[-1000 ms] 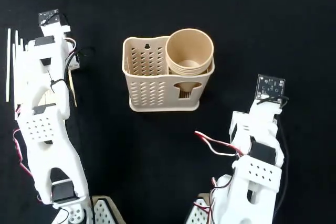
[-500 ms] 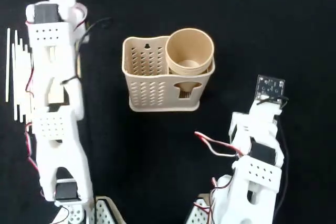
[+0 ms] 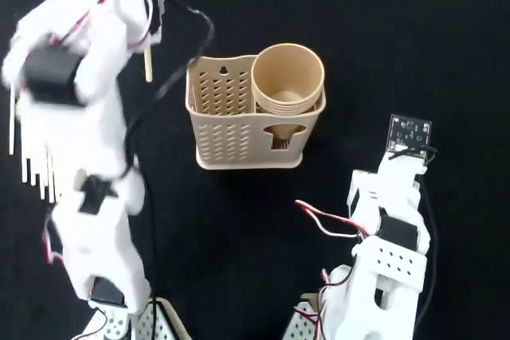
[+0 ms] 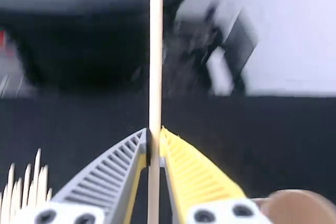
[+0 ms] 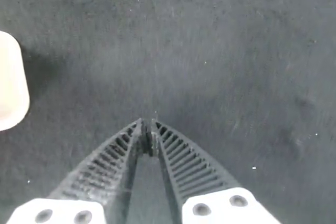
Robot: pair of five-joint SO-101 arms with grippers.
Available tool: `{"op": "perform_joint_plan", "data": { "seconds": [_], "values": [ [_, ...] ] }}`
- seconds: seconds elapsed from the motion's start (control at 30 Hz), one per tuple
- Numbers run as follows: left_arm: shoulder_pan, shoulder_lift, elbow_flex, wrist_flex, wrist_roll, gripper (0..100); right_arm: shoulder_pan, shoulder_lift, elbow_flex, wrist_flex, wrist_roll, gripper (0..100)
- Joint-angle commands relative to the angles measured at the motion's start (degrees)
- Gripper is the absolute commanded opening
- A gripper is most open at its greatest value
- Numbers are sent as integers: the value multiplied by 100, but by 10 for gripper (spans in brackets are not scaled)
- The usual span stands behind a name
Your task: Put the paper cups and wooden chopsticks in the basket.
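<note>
In the left wrist view my left gripper [image 4: 154, 141] is shut on one wooden chopstick [image 4: 155, 51], which stands up between the fingers. From above, that chopstick [image 3: 147, 63] hangs in the air just left of the basket [image 3: 231, 137], under the raised left arm [image 3: 88, 61]. Stacked paper cups [image 3: 287, 77] sit in the basket's right compartment. Several more chopsticks [image 3: 36, 161] lie on the table at the far left, partly hidden by the arm. My right gripper [image 5: 147, 135] is shut and empty, low over the black cloth right of the basket.
The right arm [image 3: 390, 228] rests at the lower right, with bare black cloth around it. A pale rounded edge [image 5: 8, 82] shows beside the right gripper. The basket's left compartment [image 3: 219, 89] holds nothing that I can see.
The left arm has lifted off the table at the left and swung up and toward the basket, carrying one chopstick. The right arm has not moved.
</note>
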Motion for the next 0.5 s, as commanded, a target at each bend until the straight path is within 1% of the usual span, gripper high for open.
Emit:
{"op": "perform_joint_plan", "data": {
  "seconds": [0.0,0.1,0.27,0.4,0.47],
  "values": [
    [382,-1547,180,26,53,28,0,-92,-4,-132,9,15],
    [558,-2435,1288,26,53,28,0,-92,-4,-132,9,15],
    [602,-4149,3741,-9,0,29,0,-92,-4,-132,9,15],
    [602,-5459,5015,-62,-229,29,0,-92,-4,-132,9,15],
    [602,-6084,5613,-334,-246,29,0,-92,-4,-132,9,15]
  ]
}}
